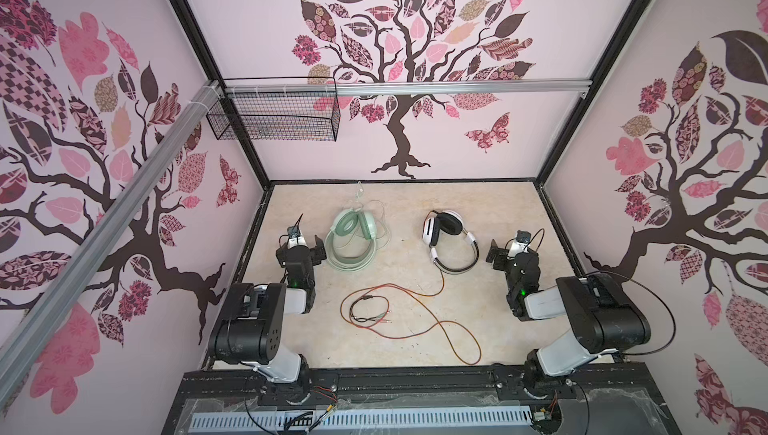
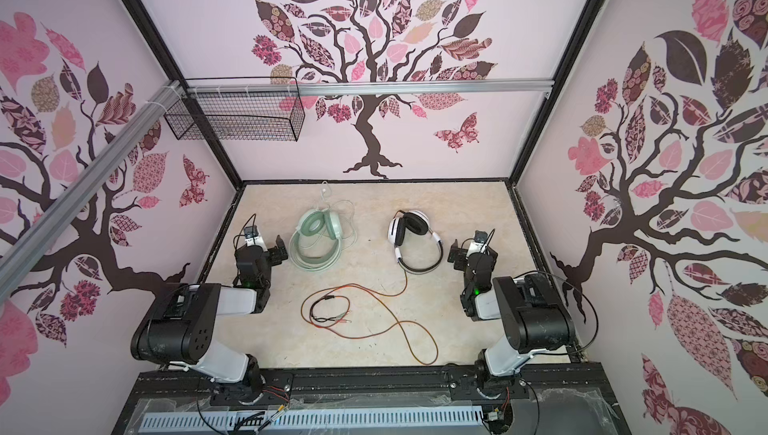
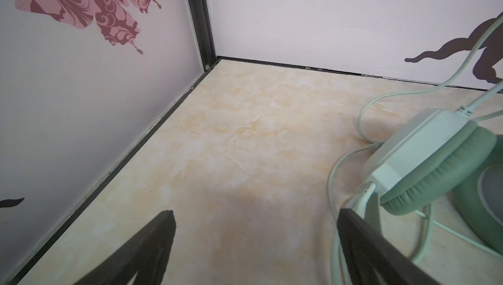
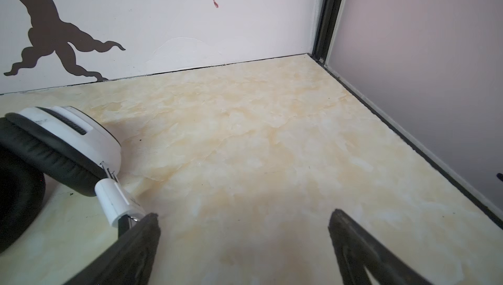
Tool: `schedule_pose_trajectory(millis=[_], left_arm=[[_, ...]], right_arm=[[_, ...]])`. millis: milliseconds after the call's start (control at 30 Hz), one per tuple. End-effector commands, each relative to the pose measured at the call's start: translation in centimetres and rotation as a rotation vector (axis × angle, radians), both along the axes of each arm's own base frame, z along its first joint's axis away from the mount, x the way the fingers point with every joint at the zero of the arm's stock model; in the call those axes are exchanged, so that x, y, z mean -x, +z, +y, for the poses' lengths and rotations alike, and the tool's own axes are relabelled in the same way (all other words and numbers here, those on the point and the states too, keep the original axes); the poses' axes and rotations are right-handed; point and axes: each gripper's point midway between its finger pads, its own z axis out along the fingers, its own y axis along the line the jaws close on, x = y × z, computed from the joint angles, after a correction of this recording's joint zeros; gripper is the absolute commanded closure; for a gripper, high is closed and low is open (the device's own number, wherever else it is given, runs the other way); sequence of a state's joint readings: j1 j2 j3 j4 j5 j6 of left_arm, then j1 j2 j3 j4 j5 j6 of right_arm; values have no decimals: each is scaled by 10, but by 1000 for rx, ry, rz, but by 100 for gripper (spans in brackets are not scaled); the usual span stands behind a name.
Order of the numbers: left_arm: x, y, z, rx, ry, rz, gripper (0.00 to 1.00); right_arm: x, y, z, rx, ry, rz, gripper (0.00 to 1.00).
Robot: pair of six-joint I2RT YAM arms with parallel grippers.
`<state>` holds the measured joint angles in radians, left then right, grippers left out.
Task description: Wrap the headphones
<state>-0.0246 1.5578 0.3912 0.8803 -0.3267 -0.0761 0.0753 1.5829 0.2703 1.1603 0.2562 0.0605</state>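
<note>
1. My left gripper and right gripper gape open, empty.
2. The green headset lies just beside the left; the white headset beside the right.
3. Its orange cable sprawls toward me, between the arms.

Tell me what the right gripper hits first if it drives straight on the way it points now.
Likely the bare table, then the back wall: the right gripper, jaws open, faces only those. The white-and-black headset lies beside that line, not in it; depth is unclear.

open tabletop between mint-green headset and white-and-black headset, orange-red cable sprawled across near middle
</note>
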Motion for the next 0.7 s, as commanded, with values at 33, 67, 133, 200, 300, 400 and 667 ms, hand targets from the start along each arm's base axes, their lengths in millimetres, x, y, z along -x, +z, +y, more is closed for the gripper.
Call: schedule_pose_trajectory(millis=[33,67,133,200,300,400,667], left_arm=[[4,-5,0,3,-6,6,4],[4,-5,0,3,-6,5,3],[4,-5,0,3,-4,6,4],[4,-5,0,3,-6,6,4],[4,-5,0,3,-6,5,4],[4,-5,0,4,-6,6,4],[4,-5,0,5,-9,6,4]], right_arm=[[-4,13,-1,0,0,-38,0],[-4,13,-1,1,0,-39,0],[-4,14,-1,1,1,-40,1],[-4,14,-1,1,1,-39,0],[-4,13,-1,1,2,-36,0],[-4,13,-1,1,1,-37,1],[-4,13,19,25,122,-38,1]])
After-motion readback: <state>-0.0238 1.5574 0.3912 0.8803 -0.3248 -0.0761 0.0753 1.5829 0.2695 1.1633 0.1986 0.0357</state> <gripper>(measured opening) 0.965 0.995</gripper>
